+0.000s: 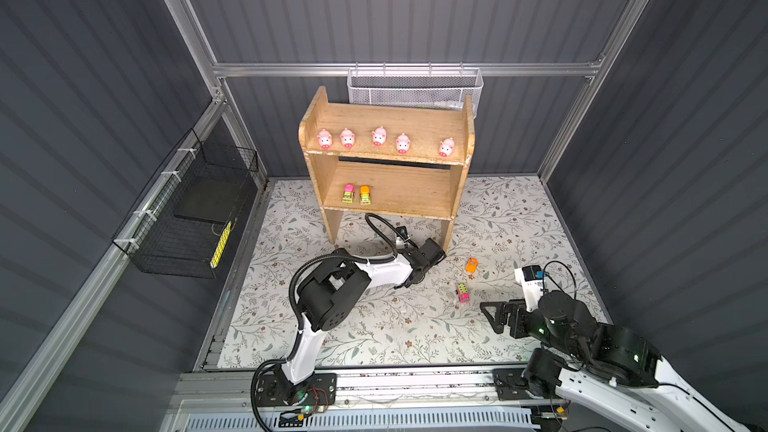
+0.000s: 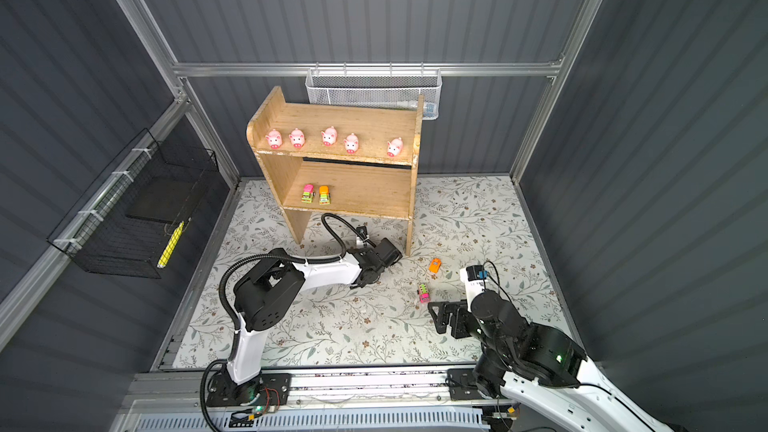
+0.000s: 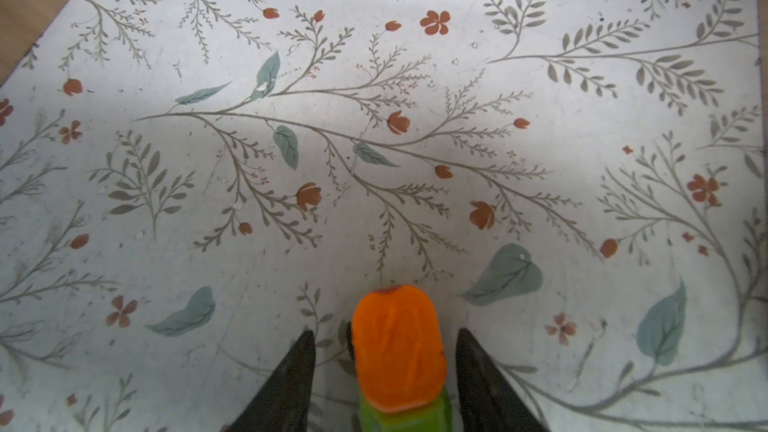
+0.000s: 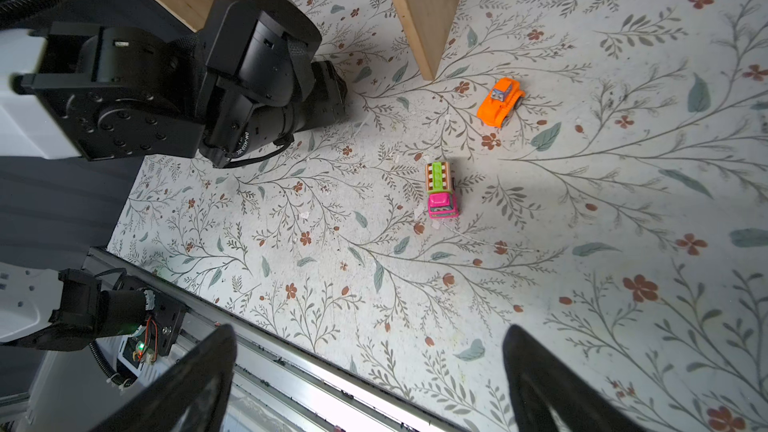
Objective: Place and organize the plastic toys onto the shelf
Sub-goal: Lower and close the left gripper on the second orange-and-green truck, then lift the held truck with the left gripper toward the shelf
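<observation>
The wooden shelf (image 1: 409, 195) stands at the back of the floral mat. Several pink pigs (image 1: 379, 136) line its upper tier. A pink-and-green vehicle (image 1: 348, 193) and an orange-and-green one (image 1: 365, 194) sit on the lower tier. An orange car (image 1: 471, 265) (image 4: 500, 101) and a pink-and-green truck (image 1: 462, 292) (image 4: 441, 189) lie on the mat. My left gripper (image 3: 384, 332) is down by the shelf's right leg. Its jaws straddle an orange-and-green vehicle (image 3: 399, 359) with narrow gaps on both sides. My right gripper (image 4: 370, 330) (image 1: 490, 317) hangs open and empty near the front right.
A white mesh basket (image 1: 415, 87) hangs on the back wall behind the shelf. A black wire basket (image 1: 187, 209) with a yellow object (image 1: 220, 245) hangs on the left wall. The shelf's right leg (image 4: 419, 10) stands close to the left wrist. A metal rail (image 1: 374, 380) runs along the front.
</observation>
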Robot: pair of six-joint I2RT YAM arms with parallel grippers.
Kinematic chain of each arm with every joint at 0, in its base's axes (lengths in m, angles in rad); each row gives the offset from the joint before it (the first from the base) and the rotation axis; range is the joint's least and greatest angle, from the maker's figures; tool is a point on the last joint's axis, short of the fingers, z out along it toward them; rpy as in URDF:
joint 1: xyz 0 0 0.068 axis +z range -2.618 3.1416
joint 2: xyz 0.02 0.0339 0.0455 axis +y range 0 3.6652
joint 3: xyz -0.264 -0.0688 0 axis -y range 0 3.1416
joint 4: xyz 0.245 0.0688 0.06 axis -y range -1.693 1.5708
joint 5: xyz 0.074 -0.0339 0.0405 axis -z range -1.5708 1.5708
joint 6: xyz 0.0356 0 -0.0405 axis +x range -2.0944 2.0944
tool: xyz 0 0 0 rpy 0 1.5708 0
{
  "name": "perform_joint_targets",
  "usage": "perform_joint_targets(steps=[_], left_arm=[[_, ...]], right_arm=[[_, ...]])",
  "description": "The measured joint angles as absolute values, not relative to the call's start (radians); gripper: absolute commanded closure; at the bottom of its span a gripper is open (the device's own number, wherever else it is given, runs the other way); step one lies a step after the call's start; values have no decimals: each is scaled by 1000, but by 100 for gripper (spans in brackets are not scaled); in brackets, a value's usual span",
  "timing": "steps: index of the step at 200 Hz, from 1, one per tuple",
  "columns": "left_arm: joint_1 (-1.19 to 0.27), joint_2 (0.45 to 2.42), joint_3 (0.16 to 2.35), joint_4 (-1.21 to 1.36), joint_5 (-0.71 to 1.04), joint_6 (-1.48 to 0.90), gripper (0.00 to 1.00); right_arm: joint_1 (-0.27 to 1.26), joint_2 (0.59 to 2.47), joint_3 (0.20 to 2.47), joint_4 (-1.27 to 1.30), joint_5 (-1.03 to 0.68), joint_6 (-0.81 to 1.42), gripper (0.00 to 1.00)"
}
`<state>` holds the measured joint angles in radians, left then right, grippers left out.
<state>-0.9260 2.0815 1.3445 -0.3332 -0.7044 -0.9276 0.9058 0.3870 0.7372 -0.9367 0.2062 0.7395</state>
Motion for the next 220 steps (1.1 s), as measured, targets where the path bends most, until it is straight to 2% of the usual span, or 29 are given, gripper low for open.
perform_joint_targets(steps=[143,220], left_arm=[[-921,2101,1353,-340,-703,-895,75],[-921,2017,1286,-360,-660,-856,75]], right_arm=[[906,422,760,-947,194,728,1],[906,450,798,-952,189,725,1]])
